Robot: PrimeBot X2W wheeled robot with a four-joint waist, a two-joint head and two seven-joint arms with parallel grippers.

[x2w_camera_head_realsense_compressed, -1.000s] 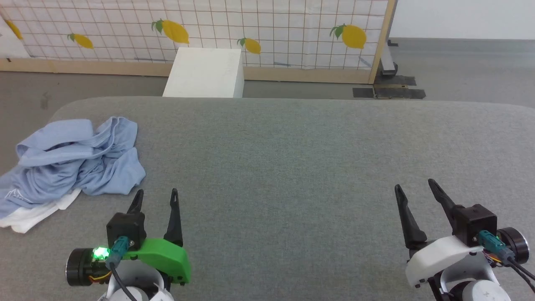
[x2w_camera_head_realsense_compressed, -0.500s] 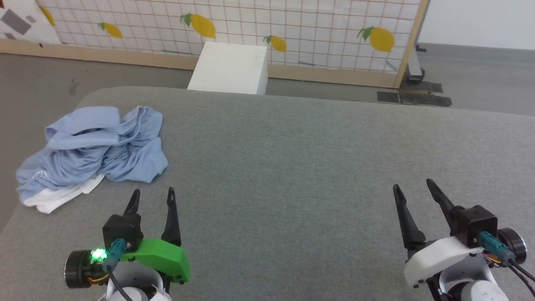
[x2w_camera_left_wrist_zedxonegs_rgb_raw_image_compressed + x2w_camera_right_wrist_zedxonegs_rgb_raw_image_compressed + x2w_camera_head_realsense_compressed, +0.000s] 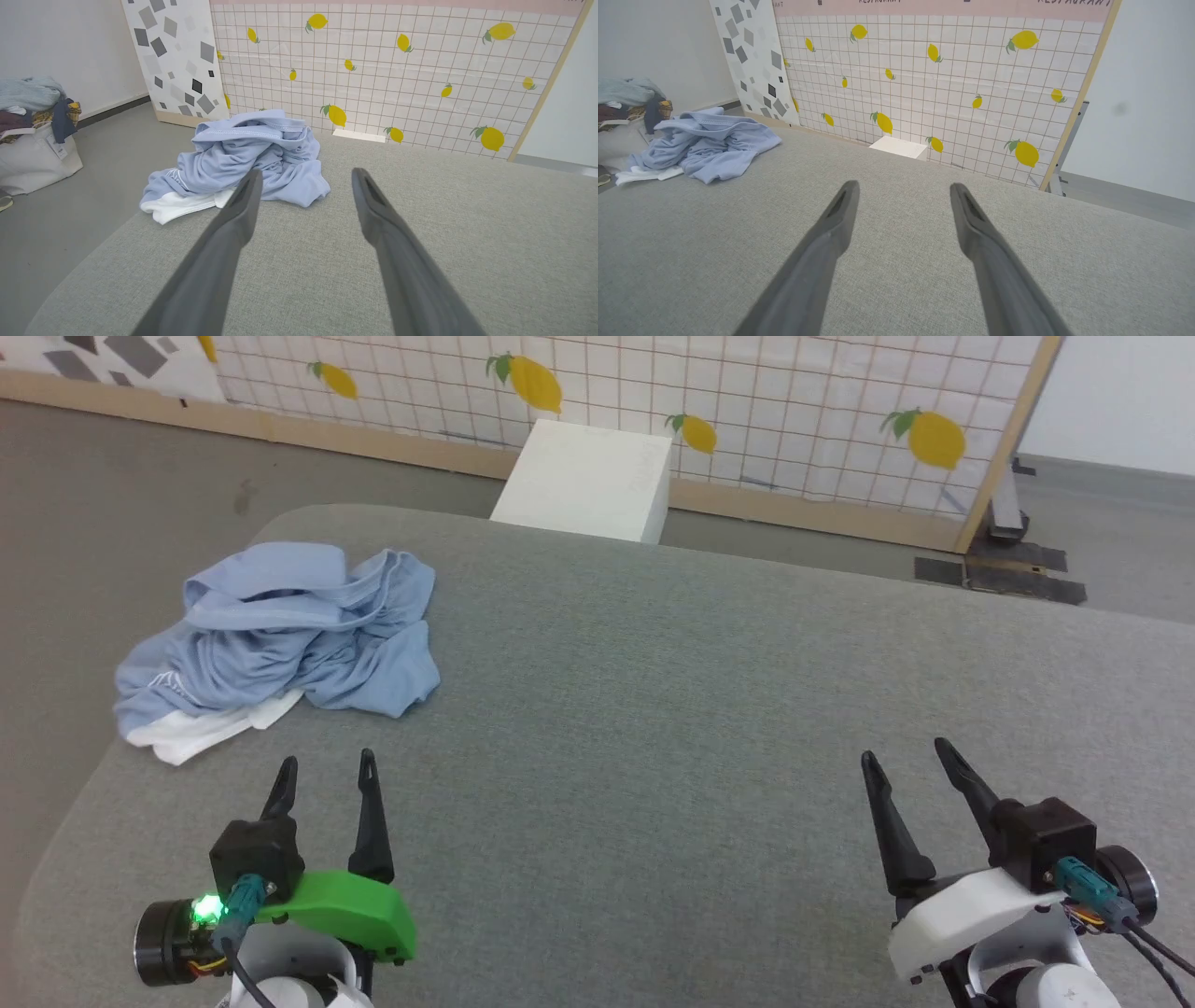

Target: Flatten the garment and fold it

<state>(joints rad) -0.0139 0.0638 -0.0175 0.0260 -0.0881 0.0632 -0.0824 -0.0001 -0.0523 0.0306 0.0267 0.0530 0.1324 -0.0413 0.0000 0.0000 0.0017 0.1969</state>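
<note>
Left gripper: the left gripper (image 3: 328, 758), two long dark fingers on a green mount, is held level well above the near left of the table. Its fingers are spread wide and hold nothing. The heap of cloth lies just ahead of it, not touching.
Right gripper: the right gripper (image 3: 905, 749), two matching dark fingers on a white mount, is at the near right. It is also spread and empty, well apart from the cloth.
Garment: the large, soft, light-blue cloth garment (image 3: 280, 635) lies crumpled in a heap near the table's far left corner. A white part pokes out at its near-left edge.
Table: a wide table (image 3: 653, 709) covered in grey fabric, with rounded corners.
Beyond: a white box (image 3: 588, 481) on the floor, before a gridded screen (image 3: 794, 420) printed with lemons.
Step in hand: apparently the very start. Nothing is flattened or folded yet.
Next move: probably the left arm reaches forward to pinch an outer edge of the heap. The cloth then needs drawing toward the centre, where both arms can spread it.
</note>
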